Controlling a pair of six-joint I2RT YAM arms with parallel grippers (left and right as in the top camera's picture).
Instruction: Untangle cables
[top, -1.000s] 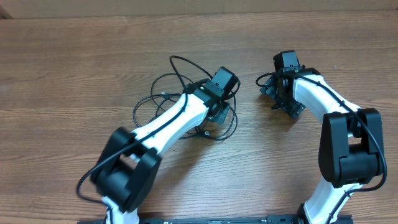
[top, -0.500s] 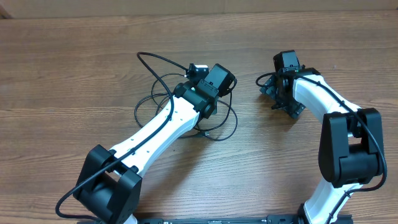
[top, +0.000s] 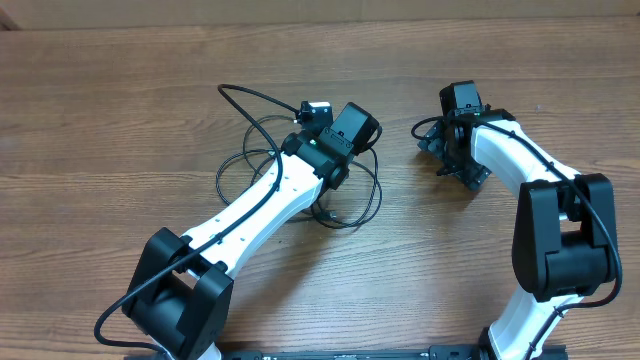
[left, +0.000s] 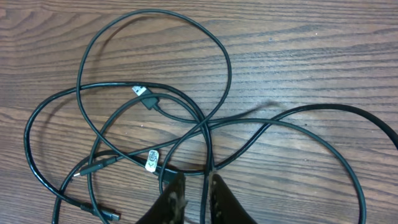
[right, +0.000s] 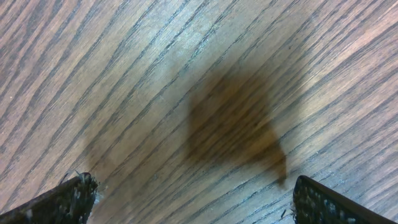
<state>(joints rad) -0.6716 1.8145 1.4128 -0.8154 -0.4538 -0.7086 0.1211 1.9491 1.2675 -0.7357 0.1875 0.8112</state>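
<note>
Brown wood-grain counter (top: 100, 100) carries both arms and all the cords. Only the overhead view shows the whole layout: the white-and-black left arm (top: 260, 205) reaches diagonally toward the middle, and the white-and-black right arm (top: 510, 155) bends in from the right, well apart from it. The thin black cables (left: 205, 124) lie on the counter at centre, under and around the left arm's end.

The left wrist view gives what the overhead cannot. It shows several overlapping loops crossing one another, a small plug end (left: 146, 99) lying inside them, and another plug (left: 79, 175) at lower left. The left pincer (left: 194, 180) has its fingers close together with one strand running beneath them. That strand is not pinched.

The right wrist view shows the right pincer (right: 191, 186) released, fingers wide apart, with only bare counter between them.
</note>
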